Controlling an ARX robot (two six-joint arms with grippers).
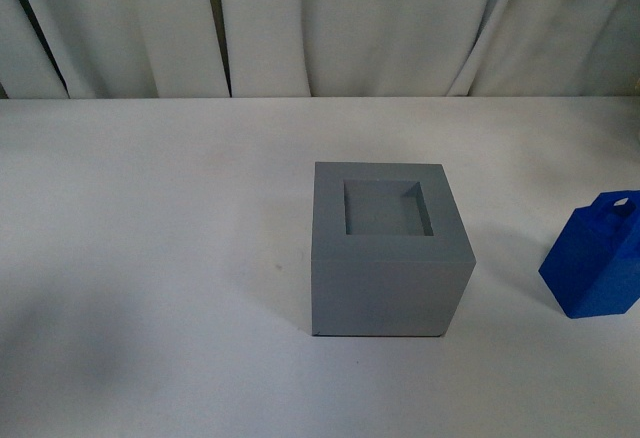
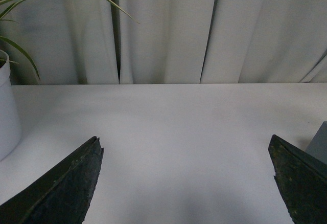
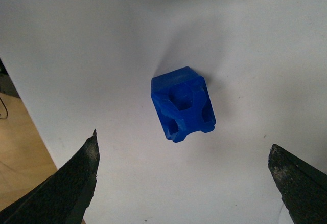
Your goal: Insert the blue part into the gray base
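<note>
Gray base [image 1: 390, 258] stands upright near the middle of the white surface [image 1: 150, 258], its square recess facing up; blue part [image 1: 597, 263] stands apart on its right, at the edge of the front view. Right pincer [image 3: 183, 142] hangs above the blue part, jaws spread wide, gripping nothing. Left pincer [image 2: 184, 141] is likewise wide open and unloaded.

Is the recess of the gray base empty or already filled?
Empty. In the front view the gray base shows a bare recess floor, and the blue part stands apart on the table.
</note>
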